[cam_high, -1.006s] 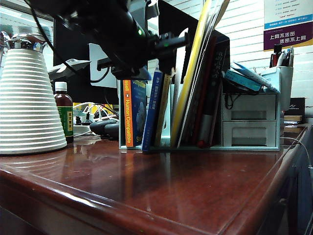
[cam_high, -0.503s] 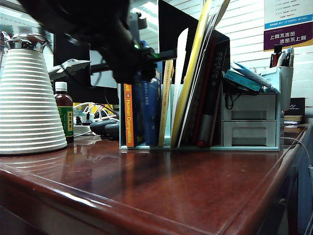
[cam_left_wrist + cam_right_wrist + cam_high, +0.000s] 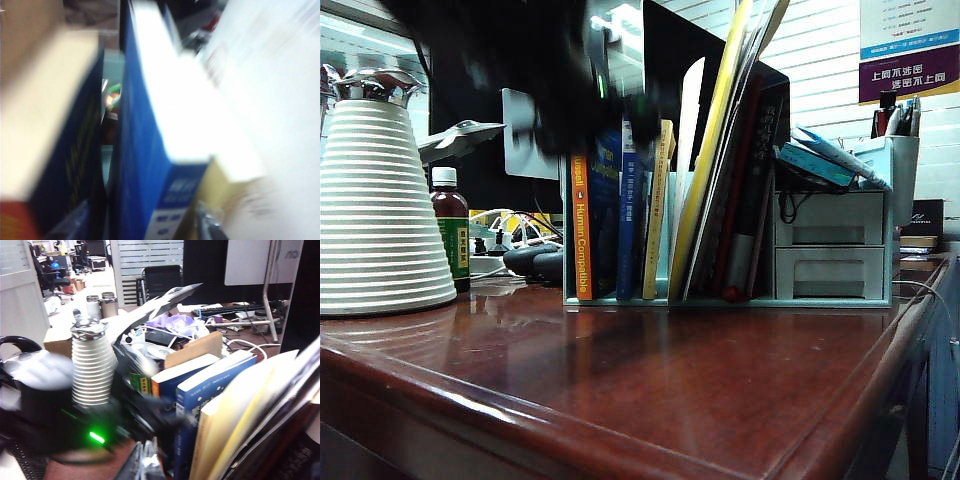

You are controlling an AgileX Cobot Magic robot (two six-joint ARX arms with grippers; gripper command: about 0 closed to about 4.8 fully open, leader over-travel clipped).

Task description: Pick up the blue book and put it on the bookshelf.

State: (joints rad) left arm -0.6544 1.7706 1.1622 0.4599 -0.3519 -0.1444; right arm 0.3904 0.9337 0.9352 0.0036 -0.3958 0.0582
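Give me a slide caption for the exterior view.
Blue book standing upright in the mint bookshelf between two other books, with the blurred left hand just above it.

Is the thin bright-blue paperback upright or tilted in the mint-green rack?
Upright: the blue paperback stands straight in the mint-green rack, spine parallel to the orange-spined book and yellow-spined book beside it.

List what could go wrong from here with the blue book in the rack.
The left end effector hangs blurred right over the blue book; withdrawing, it may snag and tip it. The book stands loosely between the orange-spined book and a yellow one, so either could shift.
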